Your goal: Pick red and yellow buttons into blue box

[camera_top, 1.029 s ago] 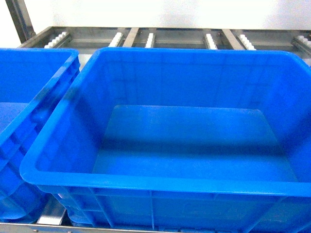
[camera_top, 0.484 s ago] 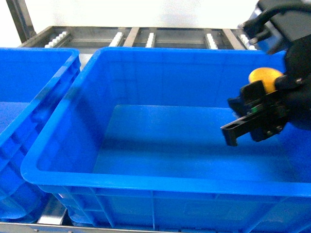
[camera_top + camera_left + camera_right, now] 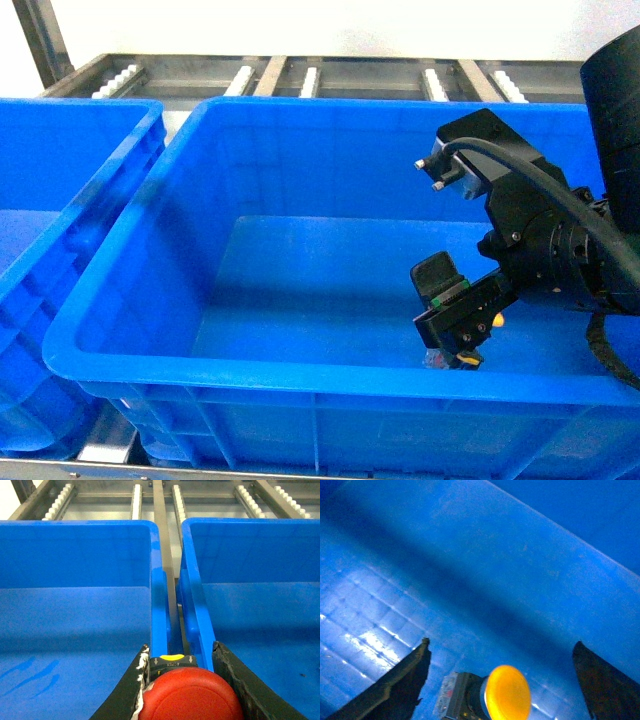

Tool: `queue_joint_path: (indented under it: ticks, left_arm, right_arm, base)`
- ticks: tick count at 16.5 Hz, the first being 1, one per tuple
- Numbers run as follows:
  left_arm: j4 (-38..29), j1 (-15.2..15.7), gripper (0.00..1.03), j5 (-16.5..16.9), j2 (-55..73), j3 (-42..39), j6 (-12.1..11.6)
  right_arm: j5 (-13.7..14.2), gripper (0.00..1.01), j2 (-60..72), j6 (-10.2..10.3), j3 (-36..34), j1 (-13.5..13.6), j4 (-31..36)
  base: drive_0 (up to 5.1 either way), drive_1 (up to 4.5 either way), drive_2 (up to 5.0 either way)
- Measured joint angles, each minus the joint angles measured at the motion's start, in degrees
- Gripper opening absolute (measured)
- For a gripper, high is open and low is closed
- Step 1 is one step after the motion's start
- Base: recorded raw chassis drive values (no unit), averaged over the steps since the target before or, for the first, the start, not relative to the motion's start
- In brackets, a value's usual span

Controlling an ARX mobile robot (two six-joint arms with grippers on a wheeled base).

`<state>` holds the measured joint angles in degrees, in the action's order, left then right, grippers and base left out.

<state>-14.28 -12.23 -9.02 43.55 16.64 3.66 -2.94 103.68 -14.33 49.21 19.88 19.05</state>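
Right pincer [image 3: 455,330] — jaws apart, low inside the blue box [image 3: 300,375] near its front wall; yellow button [image 3: 507,692] just released, dropping below them. Lift straight up, clear of the rim. Left pincer [image 3: 187,680] — clamped on the red button [image 3: 189,697], poised over the gap between both crates; shift right before letting go.

From my head camera, the yellow button [image 3: 466,352] is nearly all hidden behind the right gripper [image 3: 450,320]. My left wrist view cuts the red button [image 3: 187,700] off at the bottom edge, its switch body showing just above the cap.
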Motion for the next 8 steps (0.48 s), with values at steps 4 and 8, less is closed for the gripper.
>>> queue_joint_path:
  ticks: [4, 8]
  left_arm:
    - [0.0, 0.0, 0.31, 0.0, 0.0, 0.0, 0.0]
    - [0.0, 0.0, 0.31, 0.0, 0.0, 0.0, 0.0]
  right_arm:
    - [-0.2, 0.98, -11.7, 2.9, -8.0, -4.9, 5.2]
    - [-5.0, 0.98, -35.3, 7.5, -17.4, -17.4, -0.6]
  base:
    - [0.0, 0.00, 0.0]
    - [0.0, 0.00, 0.0]
